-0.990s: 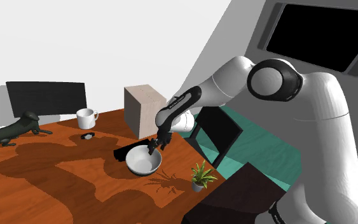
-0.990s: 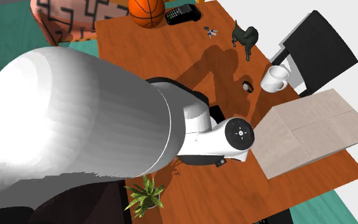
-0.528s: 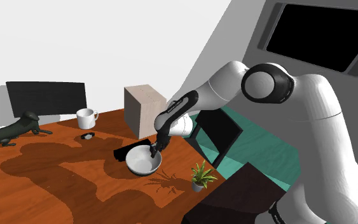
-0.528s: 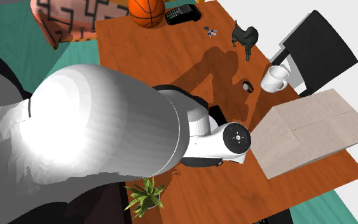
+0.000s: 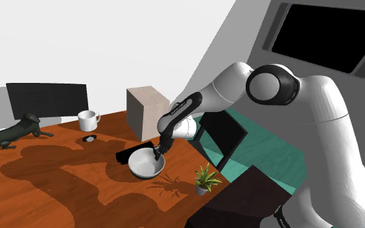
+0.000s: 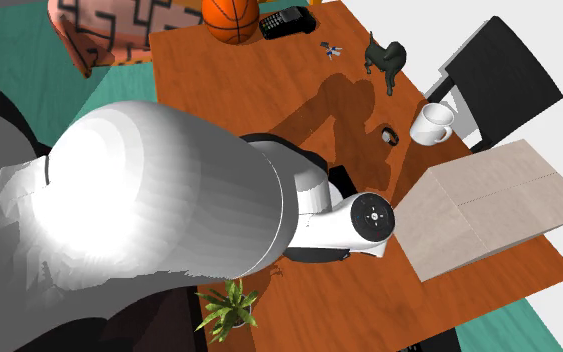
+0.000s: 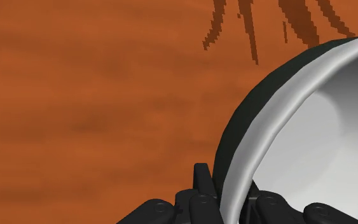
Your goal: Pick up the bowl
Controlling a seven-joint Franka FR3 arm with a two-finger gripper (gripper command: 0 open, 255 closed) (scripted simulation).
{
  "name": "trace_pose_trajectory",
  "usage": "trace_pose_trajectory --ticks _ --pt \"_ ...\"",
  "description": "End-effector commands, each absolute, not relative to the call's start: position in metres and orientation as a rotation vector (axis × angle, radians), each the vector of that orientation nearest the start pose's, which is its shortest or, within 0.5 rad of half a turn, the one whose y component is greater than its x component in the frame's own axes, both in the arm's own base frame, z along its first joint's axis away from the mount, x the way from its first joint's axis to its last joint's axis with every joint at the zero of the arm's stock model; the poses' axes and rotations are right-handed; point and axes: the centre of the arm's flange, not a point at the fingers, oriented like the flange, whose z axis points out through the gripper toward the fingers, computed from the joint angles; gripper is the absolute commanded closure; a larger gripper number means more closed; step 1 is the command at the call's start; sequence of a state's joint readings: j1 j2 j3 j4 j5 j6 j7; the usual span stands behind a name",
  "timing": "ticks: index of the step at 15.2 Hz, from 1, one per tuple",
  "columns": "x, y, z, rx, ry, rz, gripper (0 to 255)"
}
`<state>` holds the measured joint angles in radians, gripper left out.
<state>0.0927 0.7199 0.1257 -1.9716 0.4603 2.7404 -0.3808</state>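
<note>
The white bowl (image 5: pixel 145 164) sits on the desk (image 5: pixel 58 188) close to its near edge, with a small potted plant (image 5: pixel 204 179) just beside it. The hand (image 5: pixel 158 150) reaches down onto the side of the bowl's rim nearest the arm.

In the wrist view the rim wall runs up between the two fingers (image 7: pixel 201 178), one against the dark outside and the other inside the pale hollow. The hand is drawn narrow and, as far as I can judge, pinches the wall.

The step now looks like the lift. To do it well, the squeeze should be firm before any rise. A bowl held by one side will want to swing and tip, so the rise should go straight up and slowly, clear of the plant.
</note>
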Motion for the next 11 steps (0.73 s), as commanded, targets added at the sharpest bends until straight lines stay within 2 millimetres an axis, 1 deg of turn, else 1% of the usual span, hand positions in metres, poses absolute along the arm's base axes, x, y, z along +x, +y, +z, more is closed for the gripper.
trace_pose_trajectory --ticks 1,11 --pt "0.591 0.114 0.108 -2.867 -0.207 -0.086 255" --pt "0.591 0.114 0.161 -2.867 -0.207 -0.086 255"
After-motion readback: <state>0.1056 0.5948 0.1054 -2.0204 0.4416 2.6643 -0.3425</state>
